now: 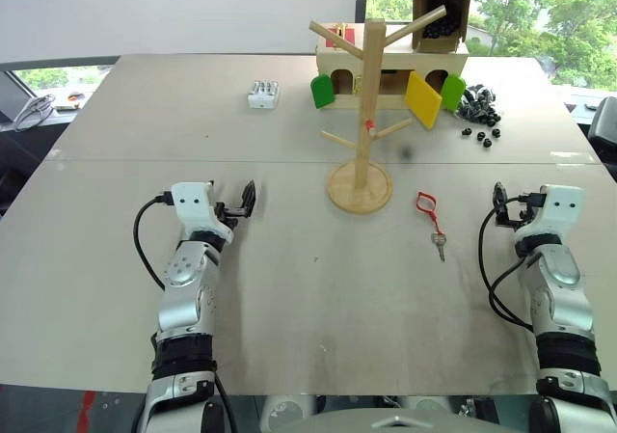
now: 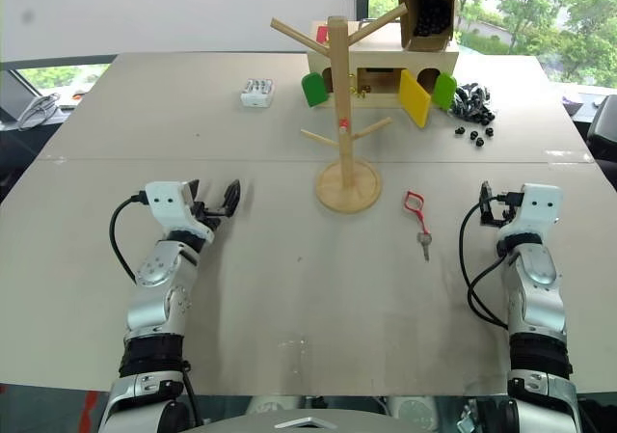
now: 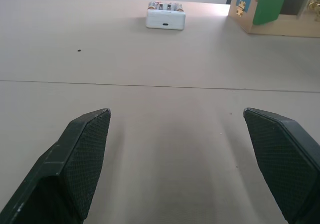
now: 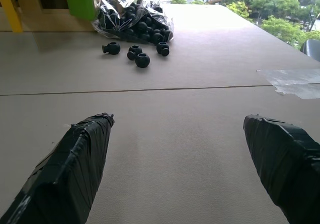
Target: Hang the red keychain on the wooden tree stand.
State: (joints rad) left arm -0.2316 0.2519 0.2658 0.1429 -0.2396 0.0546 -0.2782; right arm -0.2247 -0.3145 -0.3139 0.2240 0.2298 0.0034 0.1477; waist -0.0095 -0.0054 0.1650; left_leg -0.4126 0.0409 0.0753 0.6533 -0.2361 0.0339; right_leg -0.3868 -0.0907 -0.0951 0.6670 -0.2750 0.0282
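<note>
A: Where's the red keychain (image 1: 430, 214)?

B: Flat on the table (image 1: 289, 288), at four o'clock from the wooden tree stand (image 1: 362, 115), untouched. Left gripper (image 1: 237, 202) and right gripper (image 1: 500, 202) both gape, empty.

A: Risk?

B: Thin loop; fingers could skid over it, or nudge the stand.

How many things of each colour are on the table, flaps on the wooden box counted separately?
Red: 1, the red keychain
Green: 2, box flaps
Yellow: 1, box flap
White: 1, small case
Pale wood: 2, wooden tree stand, box
Total: 7, besides the small black pieces and their bag
</note>
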